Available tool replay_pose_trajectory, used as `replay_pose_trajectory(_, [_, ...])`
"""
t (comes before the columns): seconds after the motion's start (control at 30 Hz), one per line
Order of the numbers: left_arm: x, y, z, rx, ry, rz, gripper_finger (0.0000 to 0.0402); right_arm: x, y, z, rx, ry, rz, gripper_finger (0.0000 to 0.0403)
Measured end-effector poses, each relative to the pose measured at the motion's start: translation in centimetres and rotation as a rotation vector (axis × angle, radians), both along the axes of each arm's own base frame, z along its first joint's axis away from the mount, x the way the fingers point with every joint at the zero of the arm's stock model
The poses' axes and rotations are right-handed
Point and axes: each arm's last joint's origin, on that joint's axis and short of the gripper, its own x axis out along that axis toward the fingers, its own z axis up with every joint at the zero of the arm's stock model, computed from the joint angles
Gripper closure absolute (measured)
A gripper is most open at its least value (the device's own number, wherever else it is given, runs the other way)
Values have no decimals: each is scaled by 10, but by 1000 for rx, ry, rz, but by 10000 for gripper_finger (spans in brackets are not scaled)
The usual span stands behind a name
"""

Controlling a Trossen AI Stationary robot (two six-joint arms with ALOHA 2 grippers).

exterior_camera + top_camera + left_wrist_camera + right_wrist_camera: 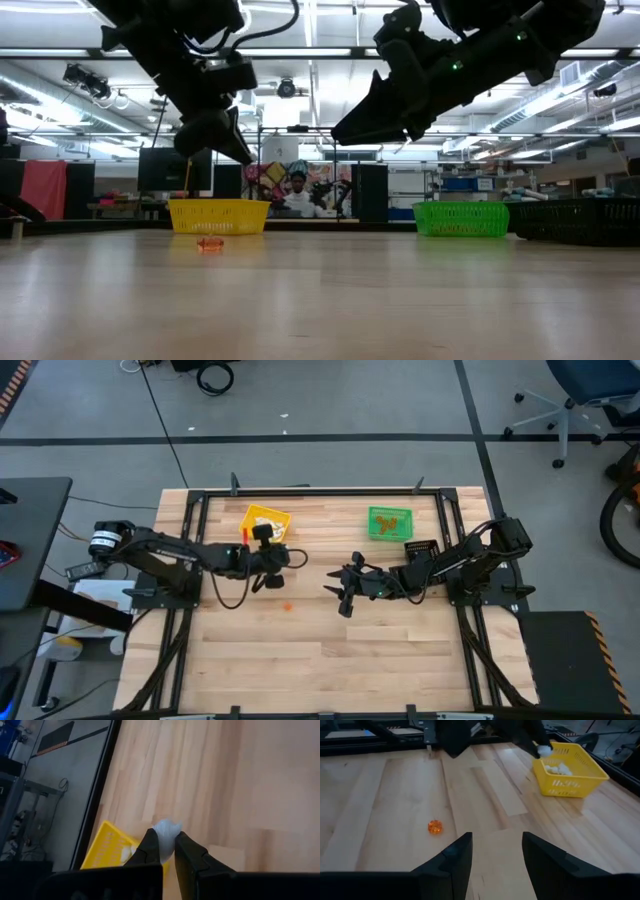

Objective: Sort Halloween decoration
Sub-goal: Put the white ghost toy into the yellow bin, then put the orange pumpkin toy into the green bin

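Observation:
A small white trinket [166, 826] of the Halloween decoration sits between the fingertips of my left gripper [168, 844], which is shut on it above the table, just near of the yellow bin [265, 520]. Several white pieces [557, 768] lie in that bin. An orange trinket [435, 826] rests on the bare wood, also visible in the high view [288, 606]. My right gripper [497, 845] hangs open above the table's middle [338, 590], to the right of the orange trinket, nothing between its fingers. My left gripper pinches the white trinket between its two fingertips [152, 840]; the trinket's upper part [169, 825] sticks out past them. The fingers slant down toward the table's right side. The trinket is lifted clear of the table.
A green bin [389, 522] with orange pieces stands at the far right, a black bin [420, 548] just near of it beside the right arm. A black frame [320, 491] runs round the table's edges. Bare wood spreads across the near half. A person [296, 190] sits in the room beyond.

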Motion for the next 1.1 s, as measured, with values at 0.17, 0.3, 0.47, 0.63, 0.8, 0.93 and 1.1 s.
replay_pose_trajectory(0.17, [-3,11,3,14,11,29,386,0,1,0,7,-1,4,227])
replay_pose_trajectory(0.3, [-7,24,4,13,21,78,386,-1,4,0,7,1,12,227])
replay_pose_trajectory(0.47, [-13,47,3,-4,22,191,386,-1,6,-1,6,5,20,227])
replay_pose_trajectory(0.63, [-19,69,3,-18,0,297,382,-1,6,0,11,-5,18,227])
replay_pose_trajectory(0.8, [-24,89,3,-26,-34,393,352,-1,6,1,12,-13,17,227])
replay_pose_trajectory(0.93, [-27,103,3,-48,-62,410,310,-1,6,1,11,-12,18,227])
replay_pose_trajectory(1.1, [-27,115,0,-130,-94,372,262,-1,6,1,10,-11,18,227])
